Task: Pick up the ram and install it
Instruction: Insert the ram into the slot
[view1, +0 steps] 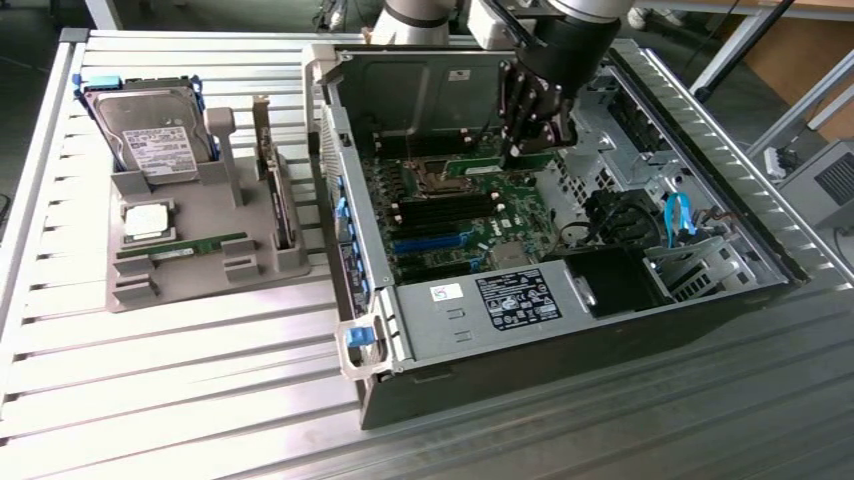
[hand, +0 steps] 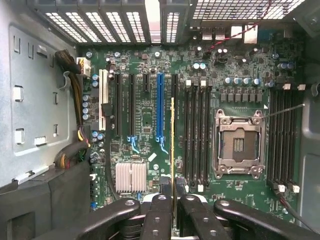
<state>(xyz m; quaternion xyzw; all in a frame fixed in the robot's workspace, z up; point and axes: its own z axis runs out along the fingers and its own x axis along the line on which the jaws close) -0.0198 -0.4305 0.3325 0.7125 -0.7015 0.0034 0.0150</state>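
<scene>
We see the ram (hand: 172, 145) from its thin edge in the wrist view, as a long green and yellow line. It lies crosswise in the claw (hand: 173, 199), its length level with the green board (hand: 145, 120) inside the computer case (view1: 507, 375).

The claw is almost closed. Its two inner fingers (hand: 160, 210) sit tight on each side of the ram and hold it.

The ram runs the same way as the long black slots (hand: 196, 135), right by the first one, and the blue slot (hand: 160, 105) is on its other side. We look right down its edge, so we cannot tell if it touches the board or hangs just above it.

Past the black slots is a square silver socket (hand: 239, 145). Near the blue slot sits a small silver block with fins (hand: 131, 176).

In the exterior view, the black arm reaches down into the open case near its back wall. The case lies on its side on a ribbed metal table (view1: 174, 390).

Just beside the case, on the exterior view's left, is a gray tray (view1: 200, 285). A hard drive (view1: 147, 125) leans at the tray's far end. A square silver chip (view1: 144, 222) lies flat below it. A second green stick (view1: 180, 247) rests in a groove nearer to us.
</scene>
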